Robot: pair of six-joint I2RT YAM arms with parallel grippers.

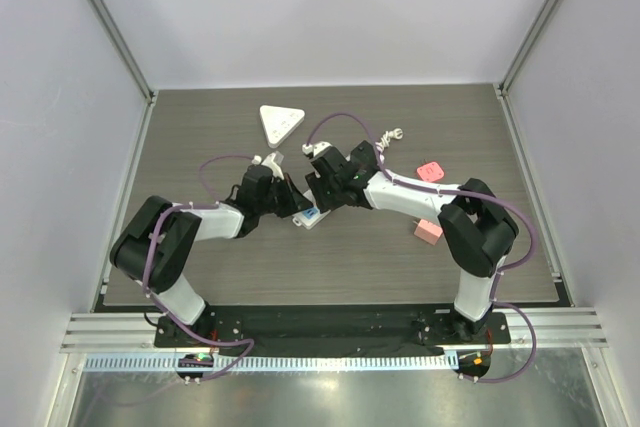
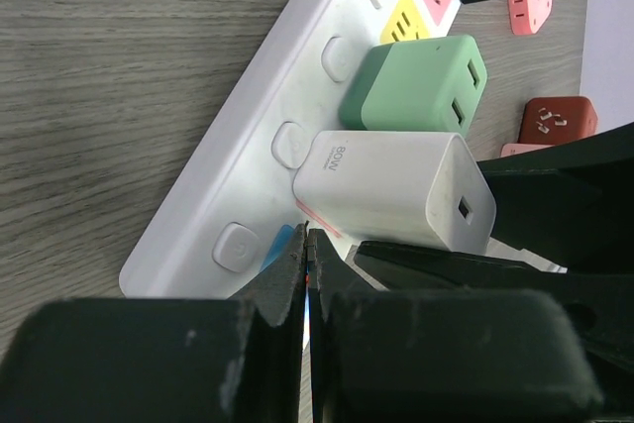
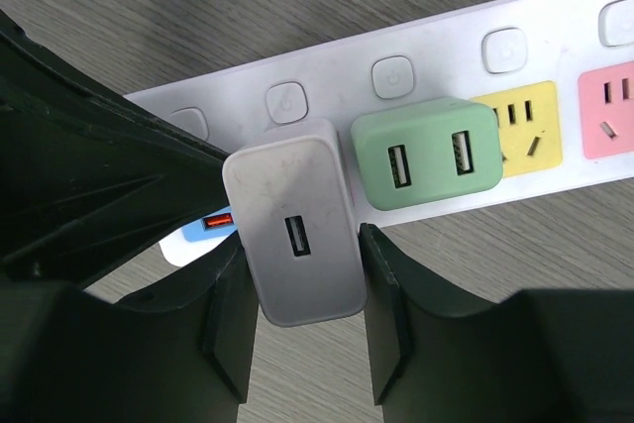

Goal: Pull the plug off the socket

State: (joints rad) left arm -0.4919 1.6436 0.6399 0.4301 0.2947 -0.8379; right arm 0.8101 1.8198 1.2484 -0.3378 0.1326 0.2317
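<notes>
Plug: glossy white rounded-block plastic plug (image 3: 297, 235), seated in long white power strip (image 3: 446, 56) beside mint-green charger (image 3: 426, 165), long axis standing off strip, USB face up | right claw (image 3: 302, 242) I see pinching plug's sides | left claw (image 2: 308, 245) clenched empty at strip end

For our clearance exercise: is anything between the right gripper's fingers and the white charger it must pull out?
Nothing visible. The right gripper straddles the white charger. The green charger sits beside it, outside the fingers.

The dark wood-grain table (image 1: 200, 267) in front of me carried the white power strip (image 3: 446, 52). A white triangular piece (image 1: 281, 123) lay toward the far edge. On my right lay a flat pink piece (image 1: 431, 171) and a pink block (image 1: 428, 232).
</notes>
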